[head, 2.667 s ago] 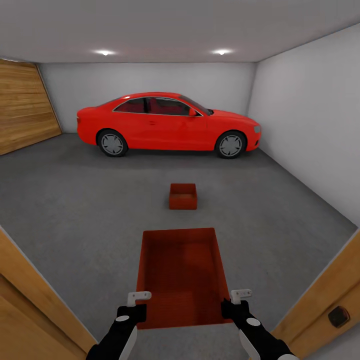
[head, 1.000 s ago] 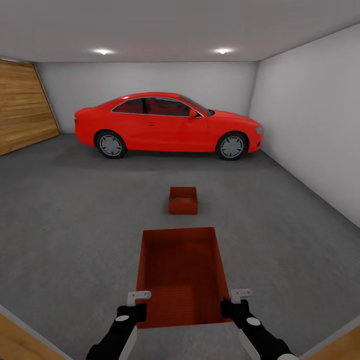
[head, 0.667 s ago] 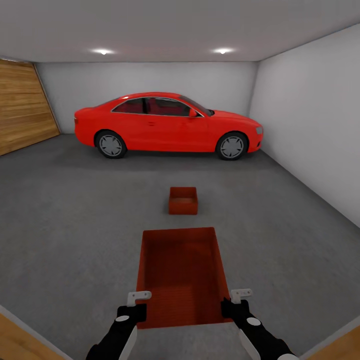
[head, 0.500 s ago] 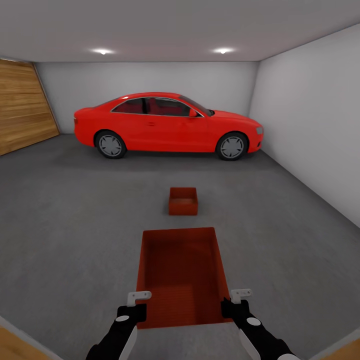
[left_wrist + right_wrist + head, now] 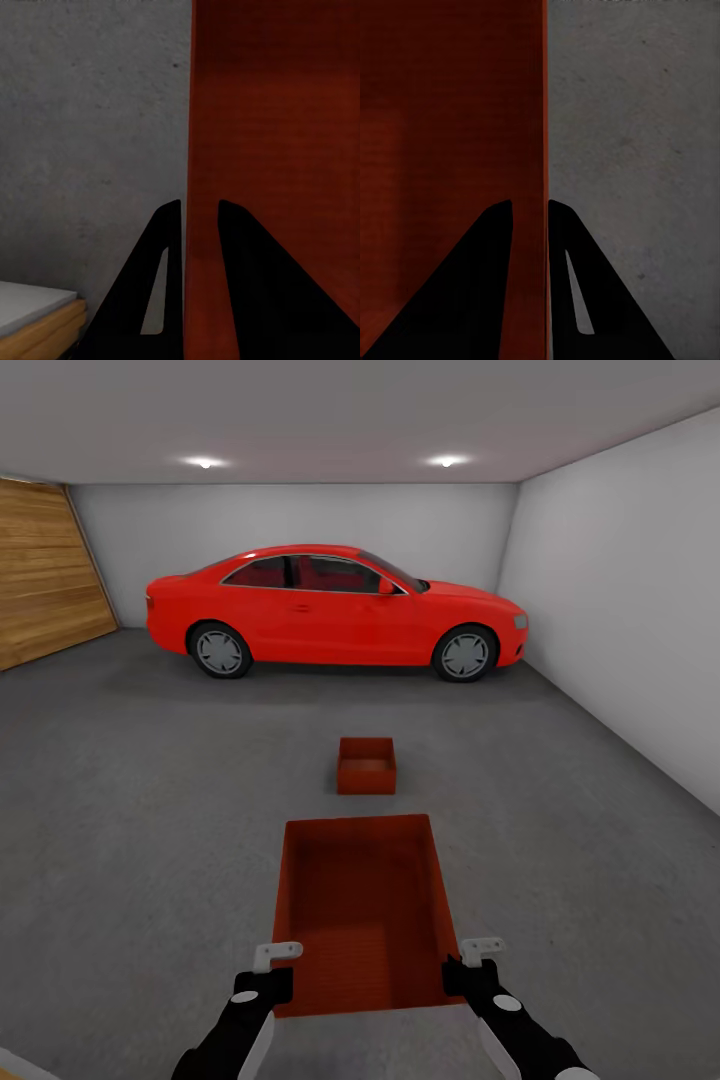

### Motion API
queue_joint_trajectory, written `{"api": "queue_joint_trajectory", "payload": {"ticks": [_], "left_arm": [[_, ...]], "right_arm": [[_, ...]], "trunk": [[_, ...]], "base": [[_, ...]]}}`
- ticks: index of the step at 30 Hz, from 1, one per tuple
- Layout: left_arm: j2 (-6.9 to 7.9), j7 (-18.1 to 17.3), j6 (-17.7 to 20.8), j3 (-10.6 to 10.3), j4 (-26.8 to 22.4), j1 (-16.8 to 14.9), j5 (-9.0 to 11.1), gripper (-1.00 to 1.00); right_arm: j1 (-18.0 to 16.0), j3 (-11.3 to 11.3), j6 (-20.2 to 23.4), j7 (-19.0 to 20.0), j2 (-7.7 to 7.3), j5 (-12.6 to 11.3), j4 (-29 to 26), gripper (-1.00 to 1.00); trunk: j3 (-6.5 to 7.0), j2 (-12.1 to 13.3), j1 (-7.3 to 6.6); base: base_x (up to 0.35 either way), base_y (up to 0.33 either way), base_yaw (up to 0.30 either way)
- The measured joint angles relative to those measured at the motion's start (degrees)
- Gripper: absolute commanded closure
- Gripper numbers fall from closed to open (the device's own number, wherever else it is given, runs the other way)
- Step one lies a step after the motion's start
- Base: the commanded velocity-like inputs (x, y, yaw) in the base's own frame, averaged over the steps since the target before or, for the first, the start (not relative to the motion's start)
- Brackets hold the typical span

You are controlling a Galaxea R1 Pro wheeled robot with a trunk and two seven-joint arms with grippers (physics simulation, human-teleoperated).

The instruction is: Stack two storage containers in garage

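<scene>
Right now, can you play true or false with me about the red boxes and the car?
1. Both grippers, left and right, hold the near container. True.
2. The far container sits on the car. False: it sits on the floor, in front of the car.
3. The containers are stacked. False: they are apart.
4. Each side wall, left and right, of the near container sits between two fingers. True.

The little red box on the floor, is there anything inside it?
Empty, as far as shows: the small container sits upright on the floor, its inside plain red.
</scene>
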Motion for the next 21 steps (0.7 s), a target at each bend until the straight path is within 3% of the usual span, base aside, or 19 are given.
{"api": "queue_joint_trajectory", "payload": {"ticks": [9,21], "left_arm": [[0.00,0.0,0.0,0.0,0.0,0.0,0.0,1.00],[0.00,0.0,0.0,0.0,0.0,0.0,0.0,1.00]], "right_arm": [[0.0,0.0,0.0,0.0,-0.01,0.0,0.0,1.00],[0.0,0.0,0.0,0.1,-0.03,0.0,0.0,1.00]], "trunk": [[0.00,0.0,-0.03],[0.00,0.0,0.00]], "base": [[0.210,0.000,0.000],[0.020,0.000,0.000]]}}
